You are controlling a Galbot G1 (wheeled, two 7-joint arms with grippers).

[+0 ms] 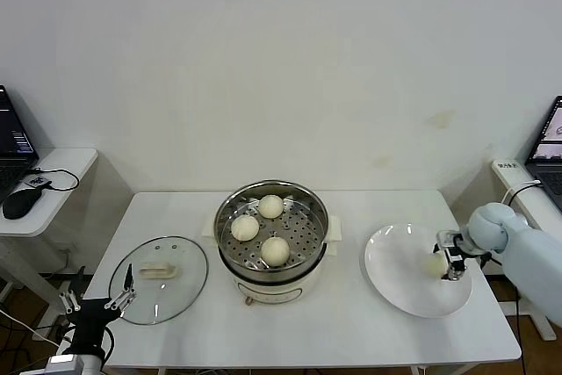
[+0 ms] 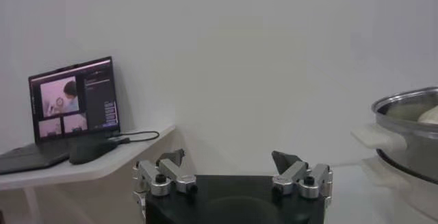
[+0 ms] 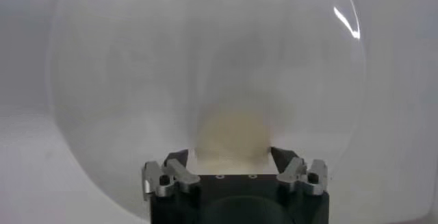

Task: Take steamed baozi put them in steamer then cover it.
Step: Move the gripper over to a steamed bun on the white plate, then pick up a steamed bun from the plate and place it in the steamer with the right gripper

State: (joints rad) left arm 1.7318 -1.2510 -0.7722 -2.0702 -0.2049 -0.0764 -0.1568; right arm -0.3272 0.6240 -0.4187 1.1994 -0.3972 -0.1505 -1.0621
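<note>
Three cream-white baozi lie in the steel steamer on its cream pot base in the middle of the table. A fourth baozi sits on the white plate at the right. My right gripper is down at it; in the right wrist view the baozi lies between the open fingers of the right gripper, one on each side. The glass cover lies flat at the left. My left gripper is parked raised off the table's front left corner, open and empty.
A side table at the left carries a laptop and a black mouse. Another laptop stands on a stand at the right. The steamer's rim shows in the left wrist view. The white wall lies behind.
</note>
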